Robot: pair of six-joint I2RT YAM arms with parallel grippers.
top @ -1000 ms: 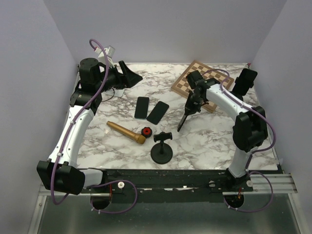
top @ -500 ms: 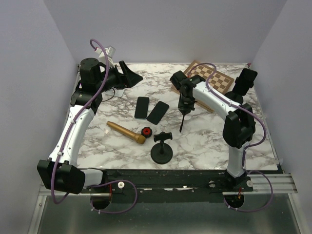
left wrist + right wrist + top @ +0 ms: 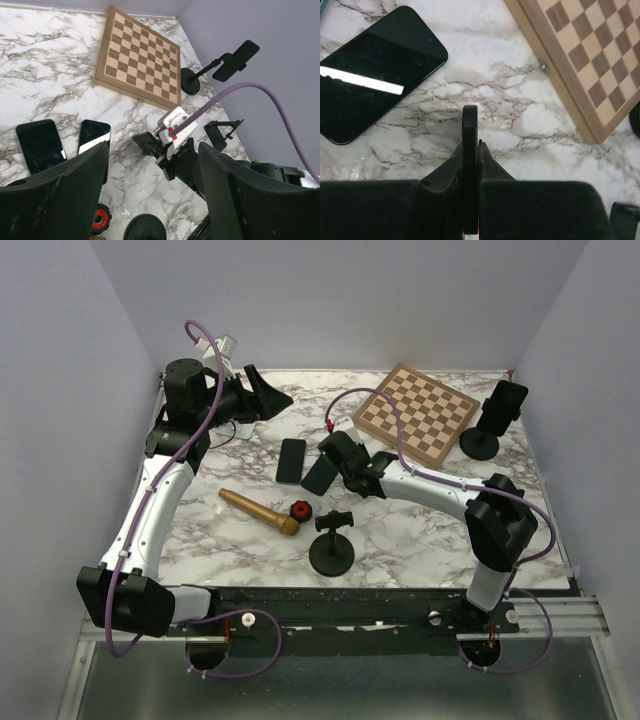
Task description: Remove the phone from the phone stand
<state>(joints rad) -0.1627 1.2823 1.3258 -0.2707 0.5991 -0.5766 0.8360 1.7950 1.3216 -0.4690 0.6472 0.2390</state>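
- One marble table (image 3: 430,530) carries everything, with both arms bolted at its near edge.
- Two arms reach over it: the left arm (image 3: 160,490) runs up the left side to the back corner, and the right arm (image 3: 440,490) bends in low towards the middle.
- One wooden chessboard (image 3: 418,412) lies flat at the back right.
- Two black stands are on the table: the near stand (image 3: 332,545) sits on a round base at the front centre with nothing in its clamp, and the far stand (image 3: 490,420) is at the back right beside the chessboard.
- Up in the back left corner, the left claw (image 3: 272,395) has its fingers (image 3: 55,200) spread wide apart, with nothing between them.
- Over the middle of the table, the right claw (image 3: 470,155) is clamped on the phone (image 3: 469,117), which it holds on edge, out of the near stand and behind it. I cannot tell if the phone touches the table.
- Beside that claw, the nearer flat phone (image 3: 375,100) lies screen up, with the farther flat phone (image 3: 291,460) just to its left.
- Left of the near stand lies one gold microphone (image 3: 258,512).
- Just off the microphone's thick end is one small red-and-black knob (image 3: 299,509).
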